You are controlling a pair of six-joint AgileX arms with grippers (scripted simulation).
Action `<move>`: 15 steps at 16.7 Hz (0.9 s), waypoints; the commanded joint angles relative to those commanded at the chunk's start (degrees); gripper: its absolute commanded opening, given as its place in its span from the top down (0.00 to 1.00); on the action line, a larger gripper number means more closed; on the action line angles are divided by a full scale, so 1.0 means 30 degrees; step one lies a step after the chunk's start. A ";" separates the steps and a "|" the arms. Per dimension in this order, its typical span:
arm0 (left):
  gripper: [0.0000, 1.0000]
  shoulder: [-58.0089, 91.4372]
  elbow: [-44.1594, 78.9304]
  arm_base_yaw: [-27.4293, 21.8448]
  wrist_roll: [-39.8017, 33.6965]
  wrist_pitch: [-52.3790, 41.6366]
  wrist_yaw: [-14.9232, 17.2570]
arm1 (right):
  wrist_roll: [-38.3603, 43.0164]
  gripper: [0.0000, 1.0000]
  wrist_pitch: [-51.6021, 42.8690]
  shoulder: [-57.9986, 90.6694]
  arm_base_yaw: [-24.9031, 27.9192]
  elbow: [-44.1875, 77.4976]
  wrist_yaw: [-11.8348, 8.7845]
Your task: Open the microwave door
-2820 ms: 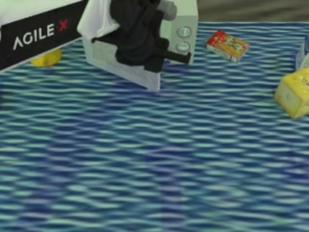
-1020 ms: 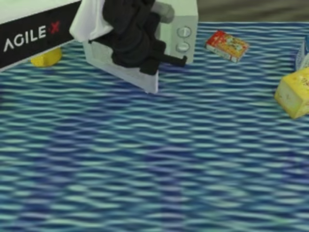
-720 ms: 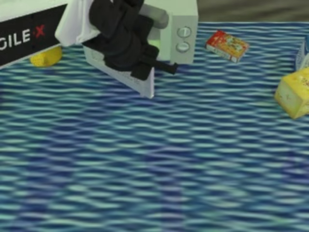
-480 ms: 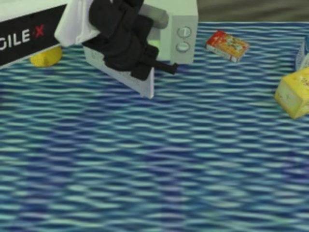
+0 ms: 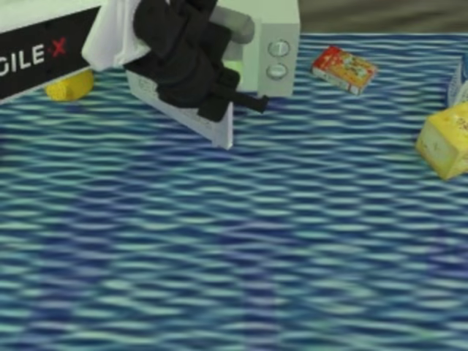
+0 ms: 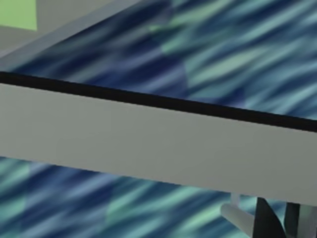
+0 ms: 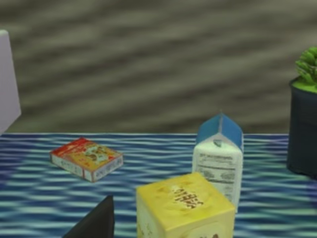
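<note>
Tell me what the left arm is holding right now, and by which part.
The left gripper sits at the free edge of the microwave door, which stands swung open; whether it actually grips that edge cannot be told, since the arm hides the contact.

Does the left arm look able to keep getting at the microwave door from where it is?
Probably yes. The left tool sits right at the free edge of the microwave door, which stands swung partly out from the microwave, with bare table in front and nothing blocking.

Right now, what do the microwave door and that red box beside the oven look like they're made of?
The microwave door, swung partly open beside the left gripper, looks like matte painted metal or plastic: flat, pale grey, no glare. The red box looks like printed cardboard: sharp edges, colourful artwork. Both are rendered, so this is tentative.
</note>
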 joint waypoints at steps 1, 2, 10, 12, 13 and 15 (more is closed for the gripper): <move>1.00 0.0000 0.0000 0.0000 0.0000 0.0000 0.0000 | 0.0000 0.00 0.0000 0.0000 0.0000 0.0000 0.0000; 1.00 0.0000 0.0000 0.0000 0.0000 0.0000 0.0000 | 0.0000 0.00 0.0000 0.0000 0.0000 0.0000 0.0000; 1.00 0.0000 0.0000 0.0000 0.0000 0.0000 0.0000 | 0.0000 0.00 0.0000 0.0000 0.0000 0.0000 0.0000; 1.00 0.0000 0.0000 0.0000 0.0000 0.0000 0.0000 | 0.0000 0.00 0.0000 0.0000 0.0000 0.0000 0.0000; 1.00 0.0048 -0.0044 -0.0107 -0.0076 0.0001 0.0131 | 0.0000 0.00 0.0000 0.0000 0.0000 0.0000 0.0000; 1.00 -0.0115 -0.0233 -0.0003 0.0211 0.0045 0.0277 | 0.0000 0.00 0.0000 0.0000 0.0000 0.0000 0.0000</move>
